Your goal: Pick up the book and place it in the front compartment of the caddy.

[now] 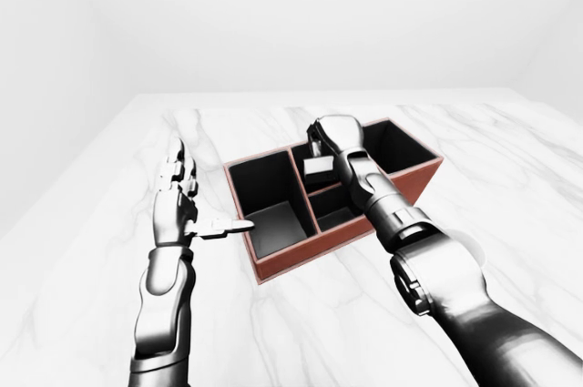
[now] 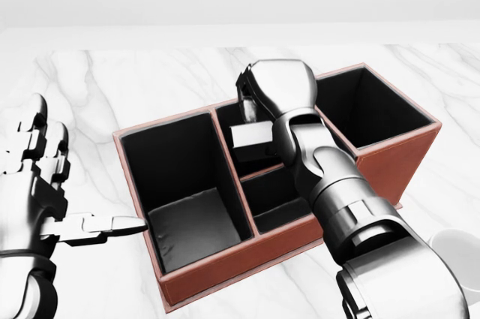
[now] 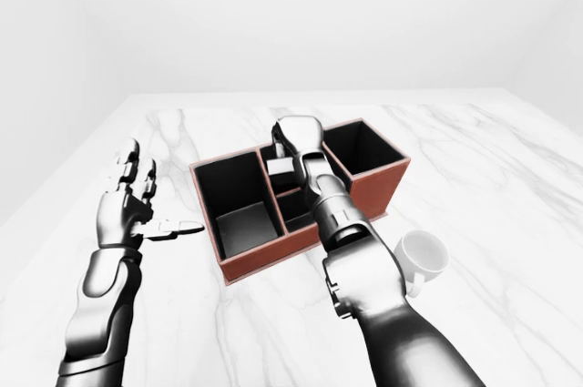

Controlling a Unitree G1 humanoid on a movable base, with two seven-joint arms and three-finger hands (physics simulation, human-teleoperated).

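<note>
The red-brown caddy [image 2: 225, 263] with black-lined compartments stands on the marble table. It has a large compartment at the left, two small ones in the middle and a large one at the right. My right hand [image 2: 249, 112] is shut on the small pale book [image 2: 251, 136]. It holds the book upright in the mouth of the upper small middle compartment. The book's lower part is hidden inside the caddy. My left hand [image 2: 71, 191] is open and empty, left of the caddy, its thumb pointing at the caddy's left wall.
A white mug [image 3: 421, 256] stands on the table right of the caddy, beside my right forearm. The marble table [image 1: 510, 159] reaches on all sides of the caddy. A plain white wall fills the top of the views.
</note>
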